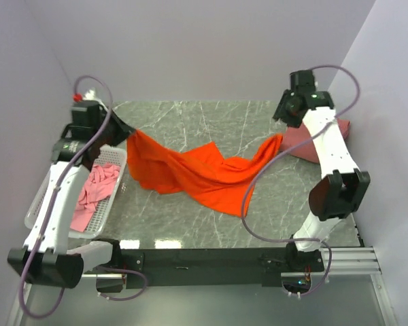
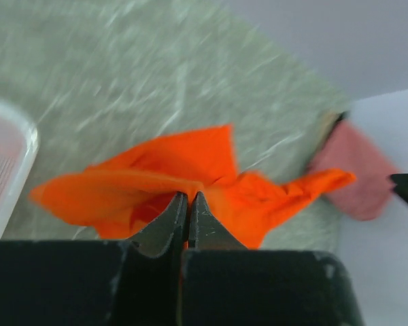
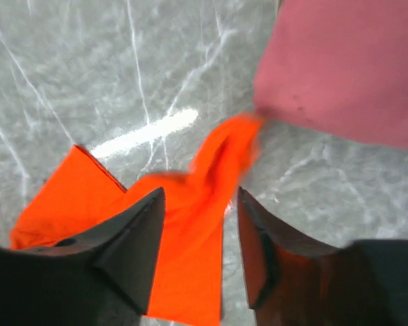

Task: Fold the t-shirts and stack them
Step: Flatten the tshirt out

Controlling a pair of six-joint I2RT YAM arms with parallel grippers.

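We count three t-shirts, one of each colour, plus one basket and two arms. The orange t-shirt [image 1: 190, 173] lies rumpled across the middle of the grey marbled worktop [image 1: 211, 115], running from left to right with its left end lifted off the surface. The salmon-pink t-shirt [image 1: 299, 144] sits at the far right of the worktop, partly hidden behind the right arm [image 1: 333, 149]. The orange t-shirt's narrow right tip reaches just beside it. The lighter pink t-shirt [image 1: 95, 187] lies crumpled inside the white basket [image 1: 37, 204], which stands at the left edge of the worktop and holds that one shirt.

The left fingers [image 2: 188, 210] are pressed together, pinching a fold at the left end of the orange t-shirt, just right of the basket. The right fingers [image 3: 153, 210] are spread apart, and the right end of the orange t-shirt lies between and below them. We cannot tell whether the cloth touches either finger.

Only the top view takes in all three shirts and both arms at once. The left wrist view shows the pinch close up. It also shows a blurred corner of the basket on the left and the salmon-pink t-shirt beyond the orange cloth. The right wrist view shows the gap between the spread fingers, and the orange tip running up to the edge of the salmon-pink t-shirt.
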